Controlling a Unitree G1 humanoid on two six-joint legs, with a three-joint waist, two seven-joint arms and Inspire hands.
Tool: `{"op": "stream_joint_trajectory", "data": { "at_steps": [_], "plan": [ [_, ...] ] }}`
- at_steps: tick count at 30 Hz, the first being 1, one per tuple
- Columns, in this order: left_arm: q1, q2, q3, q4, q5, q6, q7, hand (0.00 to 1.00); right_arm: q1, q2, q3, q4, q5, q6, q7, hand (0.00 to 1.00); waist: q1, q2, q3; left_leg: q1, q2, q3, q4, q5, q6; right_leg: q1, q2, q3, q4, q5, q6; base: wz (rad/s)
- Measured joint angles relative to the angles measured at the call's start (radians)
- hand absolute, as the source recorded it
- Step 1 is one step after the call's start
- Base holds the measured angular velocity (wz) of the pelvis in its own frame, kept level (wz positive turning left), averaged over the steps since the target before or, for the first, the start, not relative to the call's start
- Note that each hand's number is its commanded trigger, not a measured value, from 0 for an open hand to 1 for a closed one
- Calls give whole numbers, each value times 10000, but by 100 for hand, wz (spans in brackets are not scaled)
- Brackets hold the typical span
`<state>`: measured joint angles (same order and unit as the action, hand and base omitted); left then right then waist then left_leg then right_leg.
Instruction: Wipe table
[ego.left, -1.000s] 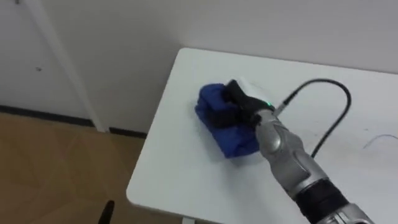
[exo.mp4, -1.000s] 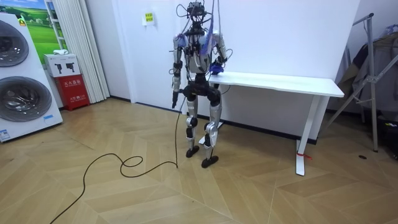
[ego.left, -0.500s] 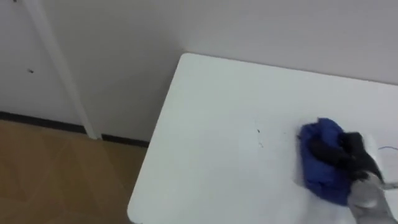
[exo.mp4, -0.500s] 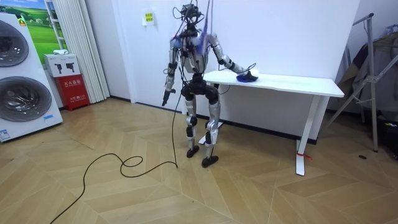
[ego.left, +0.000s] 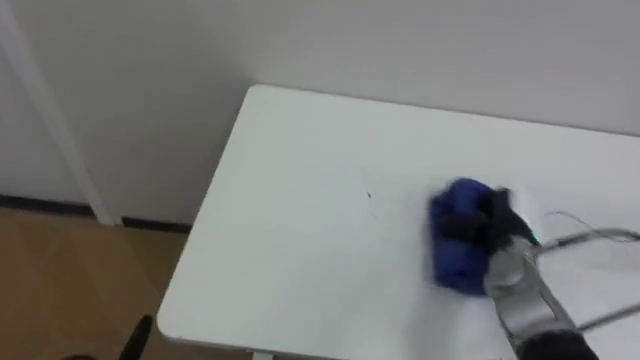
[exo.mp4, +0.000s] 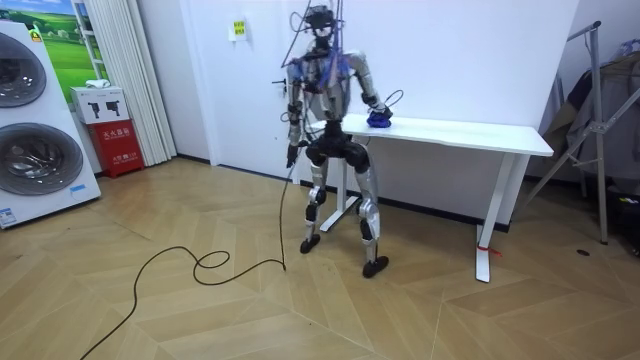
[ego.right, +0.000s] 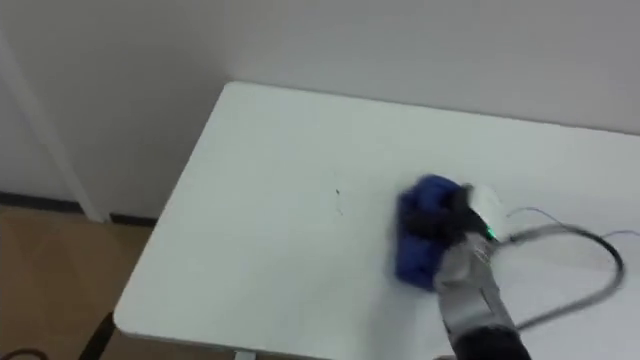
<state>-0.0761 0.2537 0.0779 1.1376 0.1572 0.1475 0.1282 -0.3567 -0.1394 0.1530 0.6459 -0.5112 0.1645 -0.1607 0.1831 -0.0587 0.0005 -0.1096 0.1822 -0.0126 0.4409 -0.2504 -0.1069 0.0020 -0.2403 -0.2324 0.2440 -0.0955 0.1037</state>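
**A:** How is the arm placed?

**B:** The right arm comes in from the lower right and reaches forward over the desk (ego.left: 300, 230). The right hand (ego.left: 487, 228) sits on top of a bunched blue cloth (ego.left: 455, 255), its dark fingers bent over the cloth and gripping it.

**A:** And where is the cloth?

**B:** Flat on the desk top, about midway between the front and back edges and well in from the left end. A small dark mark (ego.left: 367, 195) lies on the white surface just to the left of it.

**A:** What about the other hand?

**B:** In the room view the left hand (exo.mp4: 291, 153) hangs low at the robot's side, away from the desk. I can't tell from that far off whether it is open.

**A:** What is the room like?

**B:** There is a wooden floor (exo.mp4: 200, 310) and plain white walls. The robot stands with its legs wide apart at the desk's end on the room view's left. Washing machines (exo.mp4: 35, 150) and a red box (exo.mp4: 118, 147) are further left, and a metal stand (exo.mp4: 600, 120) is on the right

**A:** What do the eye views add?

**B:** The grip on the cloth and the mark
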Motion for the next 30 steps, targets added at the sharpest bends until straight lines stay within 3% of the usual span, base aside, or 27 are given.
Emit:
{"op": "stream_joint_trajectory", "data": {
  "at_steps": [1, 2, 3, 4, 5, 6, 8, 9, 10, 11, 15, 17, 20, 21, 25, 28, 30],
  "plan": [
    [90, -7, 55, -56, -67, -1, -20, 0, 52, -58, -6, -57, -34, -47, 3, 100, -13, 56, -17, -26, 171, -166, -35, 51, -192, 53, 126, -210, 215, -125, 479, 60],
    [410, -6, 289, -285, -89, 10, -31, 0, 333, -261, -44, -135, -125, -139, 1, 100, -134, 149, -65, 10, 610, -195, -247, 326, -560, 88, 597, -609, 527, -524, 246, 95],
    [712, -7, 599, -410, -88, 12, -33, 0, 1029, -516, -543, -288, -32, -432, -61, 100, -485, 118, -51, -37, 958, 239, -479, 803, -668, 192, 851, -1031, 704, -920, 13, 99],
    [897, -17, 735, -439, -81, 15, -35, 0, 1378, -615, -897, -388, 2, -649, -155, 100, -628, 85, -64, -41, 1080, 642, -522, 1047, -617, 237, 889, -1170, 800, -1094, -64, 93],
    [1344, -30, 933, -443, -32, 48, -54, 0, 1891, -875, -1489, -329, 67, -939, -346, 100, -886, 108, -43, -29, 1114, 1141, -374, 1371, -337, 442, 920, -1417, 800, -1276, -194, 55],
    [1836, -37, 1218, -485, 44, 50, -60, 0, 2445, -1202, -2155, -334, 188, -1089, -547, 100, -1135, -12, -21, -43, 984, 1565, 13, 1345, -189, 723, 956, -1573, 650, -1350, -302, 42],
    [2470, 5, 1589, -581, 116, 47, -58, 0, 3235, -1653, -3128, -285, 822, -1168, -799, 100, -1321, 108, -85, 25, 594, 1794, 271, 974, 242, 1020, 1062, -1680, 384, -1407, -395, 20],
    [2659, 16, 1682, -587, 130, 49, -59, 0, 3453, -1781, -3468, -226, 975, -1217, -834, 100, -1359, 121, -100, 95, 419, 1744, 269, 877, 271, 1122, 1058, -1680, 302, -1413, -408, 4],
    [2975, 8, 1861, -594, 143, 67, -81, 0, 3693, -2010, -4014, -13, 1258, -1317, -905, 100, -1412, 148, -104, 277, -56, 1671, 87, 643, 350, 1287, 1033, -1650, 176, -1414, -409, -10],
    [3157, 20, 1957, -592, 138, 78, -90, 0, 3785, -2191, -4350, 191, 1482, -1406, -940, 100, -1413, 153, -116, 567, -377, 1781, -288, 514, 405, 1329, 1090, -1569, 112, -1415, -410, -18],
    [3182, -29, 1900, -580, 122, 62, -92, 0, 3703, -2124, -4267, 165, 1456, -1348, -1102, 100, -1042, 228, -129, 1300, -460, 2052, -1238, 533, 192, 1288, 1156, -1087, 60, -1402, -394, -45],
    [2915, -36, 1666, -593, 101, 59, -81, 0, 3418, -2062, -3652, -267, 1040, -764, -1128, 100, -897, 214, -121, 1407, -491, 2131, -1415, 538, 191, 1154, 1167, -859, 60, -1327, -390, -40],
    [2243, -112, 1433, -720, 105, 68, 116, 0, 3047, -1560, -2147, -1611, -114, -76, -921, 100, -609, 106, -134, 1364, -533, 2124, -1822, 710, 160, 713, 1213, -616, 204, -1194, -498, -36],
    [1927, -190, 1320, -956, 107, 70, 187, 0, 2582, -1290, -1429, -1789, -597, 12, -702, 100, -609, 88, -74, 1357, -556, 2104, -1958, 813, 158, 623, 1225, -579, 225, -1165, -519, -5],
    [1295, -714, 1097, -1784, 99, -46, 163, 0, 1347, -665, -267, -1844, -1124, -48, 123, 100, -349, 33, 4, 1290, -667, 1960, -2223, 950, 179, 561, 1192, -653, 114, -1147, -485, 14],
    [1670, -873, 1125, -2056, 147, -143, 199, 0, 1320, -617, -320, -1709, -1037, -251, 116, 100, -376, -29, -14, 1269, -832, 1602, -2405, 1000, 227, 720, 1082, -988, -3, -1158, -435, 37],
    [2316, -835, 1282, -2075, 145, -148, 220, 0, 1932, -617, -894, -1506, -498, -677, -78, 100, -550, -59, -28, 1416, -935, 1302, -2523, 1002, 230, 1045, 1049, -1244, -192, -1133, -389, 40]
  ]
}}
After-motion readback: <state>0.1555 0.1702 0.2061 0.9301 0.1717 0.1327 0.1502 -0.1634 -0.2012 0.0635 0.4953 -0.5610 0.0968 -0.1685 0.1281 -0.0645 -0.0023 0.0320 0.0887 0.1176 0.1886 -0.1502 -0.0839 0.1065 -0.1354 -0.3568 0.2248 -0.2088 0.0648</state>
